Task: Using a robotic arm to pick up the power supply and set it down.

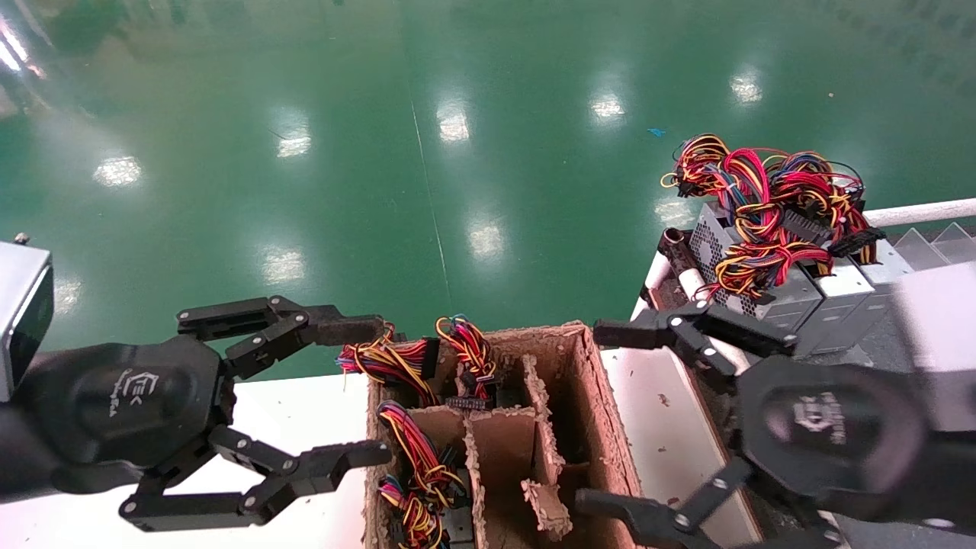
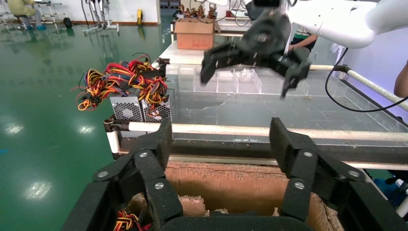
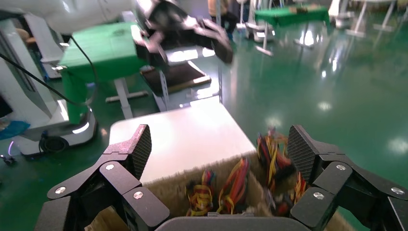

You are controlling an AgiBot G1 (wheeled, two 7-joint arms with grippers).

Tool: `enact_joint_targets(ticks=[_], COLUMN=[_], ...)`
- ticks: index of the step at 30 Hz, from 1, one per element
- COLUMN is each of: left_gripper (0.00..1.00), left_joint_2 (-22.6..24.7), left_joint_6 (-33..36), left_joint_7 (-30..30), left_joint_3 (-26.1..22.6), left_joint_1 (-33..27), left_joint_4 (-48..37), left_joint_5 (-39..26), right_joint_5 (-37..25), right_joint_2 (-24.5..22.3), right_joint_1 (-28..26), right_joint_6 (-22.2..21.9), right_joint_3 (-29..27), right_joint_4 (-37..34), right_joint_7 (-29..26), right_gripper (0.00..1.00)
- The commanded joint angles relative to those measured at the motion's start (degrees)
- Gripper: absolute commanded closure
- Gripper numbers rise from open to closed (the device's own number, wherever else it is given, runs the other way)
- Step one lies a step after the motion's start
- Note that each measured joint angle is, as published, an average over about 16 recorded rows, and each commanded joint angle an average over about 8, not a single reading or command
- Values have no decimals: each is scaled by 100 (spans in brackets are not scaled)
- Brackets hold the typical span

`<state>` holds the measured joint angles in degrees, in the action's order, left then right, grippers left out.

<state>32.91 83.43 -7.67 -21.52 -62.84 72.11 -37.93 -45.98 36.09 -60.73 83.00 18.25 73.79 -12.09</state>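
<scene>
Both arms hang over a torn cardboard box (image 1: 587, 396) at the bottom centre of the head view, each gripper spread wide and holding nothing. The left gripper (image 1: 366, 393) sits at the lower left, its fingers straddling the box's left edge, where bundles of wires (image 1: 415, 450) spill out of the left-hand compartments; the right gripper (image 1: 602, 415) is at the lower right, its fingers bracketing the box's right wall. The box is split by ragged cardboard dividers (image 1: 537, 427), and the compartments toward its right side look bare, so the units still packed appear to be those on the left, where their wiring shows and the housings are partly hidden. At the upper right of the head view, power supplies (image 1: 770, 301) stand side by side on a worktop (image 1: 869, 343) behind a white rail (image 1: 923, 212), their coloured leads (image 1: 762, 206) heaped on top; the left wrist view shows a honeycomb fan grille (image 2: 126, 111) facing outward. That tidy row reads as the set-down place, with cables piled on top so they stay off the surface. The wide-open fingers suit a box-shaped body, so I judge this to be the approach to a pick, no unit yet being grasped. Which arm will take it I cannot tell.
</scene>
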Motion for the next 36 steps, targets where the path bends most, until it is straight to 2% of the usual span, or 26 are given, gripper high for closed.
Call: enact_joint_targets(ticks=[1,9,19,20,21,22,27,28,29,30,36], left_gripper=[100,100,100,100,100,91,29,16,4,0,0], left_joint_2=[0,0,0,0,0,0,0,0,0,0,0], left_joint_6=[0,0,0,0,0,0,0,0,0,0,0], left_joint_7=[0,0,0,0,0,0,0,0,0,1,1], left_joint_3=[0,0,-1,-1,-1,-1,-1,-1,-1,-1,-1], left_joint_1=[0,0,0,0,0,0,0,0,0,0,0], left_joint_4=[0,0,0,0,0,0,0,0,0,0,0], left_joint_5=[0,0,0,0,0,0,1,1,1,1,1], right_joint_5=[38,-435,-1142,-1214,-1289,-1364,-1705,-1768,-1827,-1883,-2135], right_joint_2=[-15,225,1086,1187,1288,1388,1824,1899,1968,2035,2391], right_joint_1=[6,-50,-306,-341,-380,-420,-609,-642,-671,-698,-808], right_joint_6=[9,-65,212,234,254,273,300,288,269,245,63], right_joint_3=[-27,350,1091,1156,1220,1280,1515,1550,1581,1609,1729], right_joint_4=[3,-58,-905,-1015,-1128,-1240,-1750,-1835,-1910,-1980,-2299], right_joint_7=[22,-281,-483,-465,-440,-408,-169,-112,-56,-3,241], right_gripper=[0,0,1,8,20,33,95,100,100,100,100])
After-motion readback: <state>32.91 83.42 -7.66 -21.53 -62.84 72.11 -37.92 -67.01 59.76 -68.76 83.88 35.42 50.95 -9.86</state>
